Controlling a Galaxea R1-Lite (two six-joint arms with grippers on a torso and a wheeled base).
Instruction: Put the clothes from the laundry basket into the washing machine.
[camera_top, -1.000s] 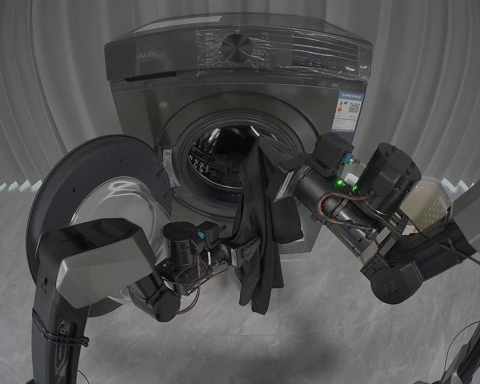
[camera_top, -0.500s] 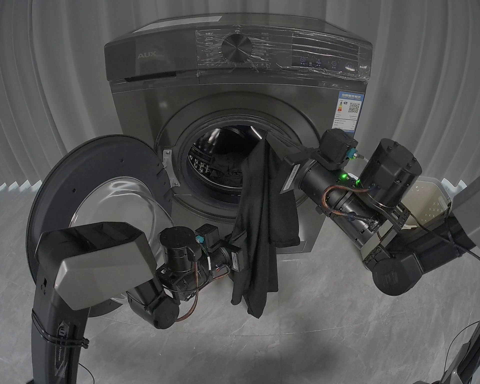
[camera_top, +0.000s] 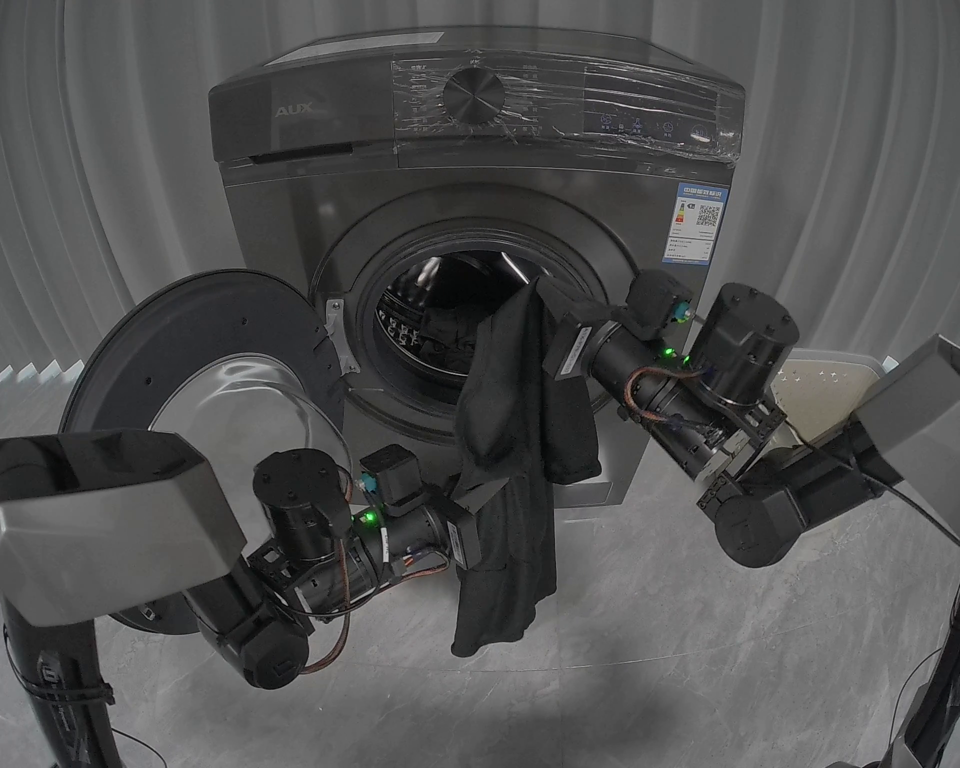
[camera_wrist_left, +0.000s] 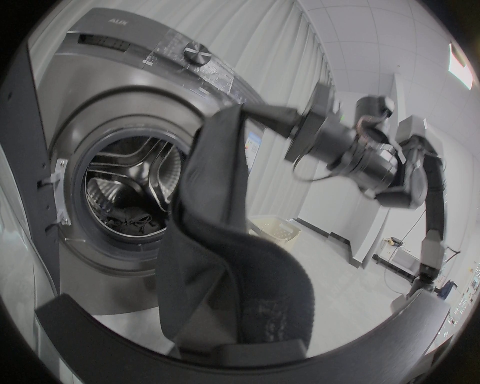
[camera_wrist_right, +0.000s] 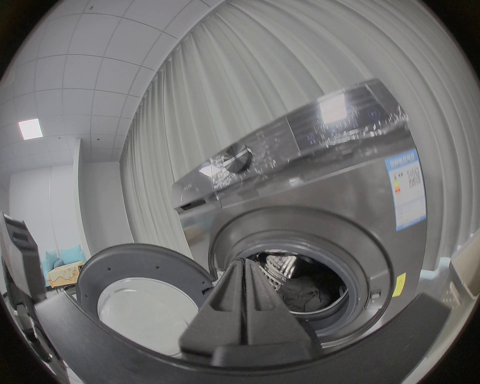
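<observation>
A long black garment (camera_top: 510, 430) hangs in front of the open drum (camera_top: 440, 320) of the grey washing machine (camera_top: 300, 200). My right gripper (camera_top: 540, 292) is shut on its top edge, level with the drum's upper right rim. Lower down, my left gripper (camera_top: 487, 497) is shut on the garment's middle, and the tail dangles toward the floor. From the left wrist, the cloth (camera_wrist_left: 215, 210) drapes over my left gripper (camera_wrist_left: 255, 345) and rises to the right gripper (camera_wrist_left: 250, 112). Dark clothes (camera_wrist_right: 305, 295) lie inside the drum beyond the right gripper (camera_wrist_right: 245, 265).
The round door (camera_top: 200, 350) stands swung open to the left of the drum. The pale laundry basket (camera_top: 825, 385) sits on the floor to the right of the machine, behind my right arm. Grey floor lies open in front of the machine.
My left arm has risen and closed on the cloth, pulling the garment's lower half and tail leftward. The right arm has shifted slightly left, still holding the top edge at the drum's mouth.
</observation>
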